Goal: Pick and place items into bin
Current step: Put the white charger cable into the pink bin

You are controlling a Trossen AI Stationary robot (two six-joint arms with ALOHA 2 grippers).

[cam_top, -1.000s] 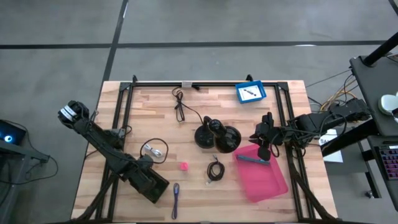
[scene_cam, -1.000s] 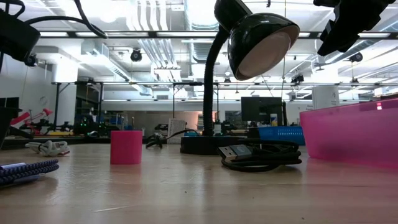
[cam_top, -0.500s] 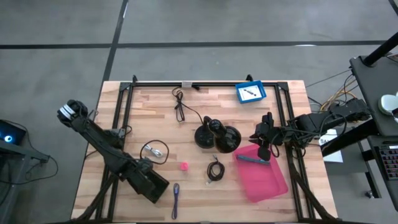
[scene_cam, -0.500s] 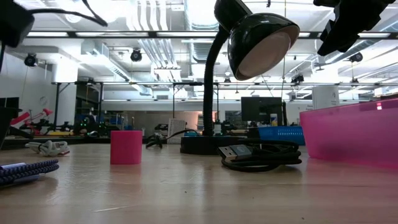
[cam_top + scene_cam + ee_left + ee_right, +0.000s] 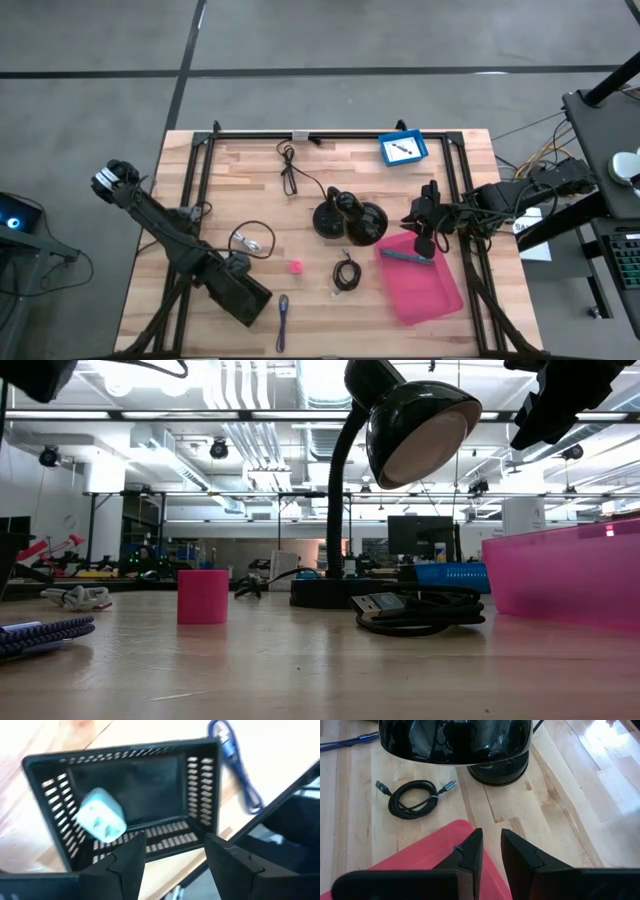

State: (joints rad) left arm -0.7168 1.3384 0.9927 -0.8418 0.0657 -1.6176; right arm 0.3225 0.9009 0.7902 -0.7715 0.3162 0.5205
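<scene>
The left gripper (image 5: 172,857) hangs with fingers spread and empty above the black bin (image 5: 202,785) holding a pale-blue cube (image 5: 101,815), while the right gripper (image 5: 491,851), fingers nearly together and empty, hovers over the pink tray's (image 5: 420,852) edge.

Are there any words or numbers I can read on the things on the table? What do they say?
No, none can be read.
Blue bin at the back of the table: it has a dark mark on a white patch, too small to tell if it is writing.
Pale-blue cube in the black bin: blurred spots, no letters.
Pink cube, pink tray, lamp: plain, no writing.
</scene>
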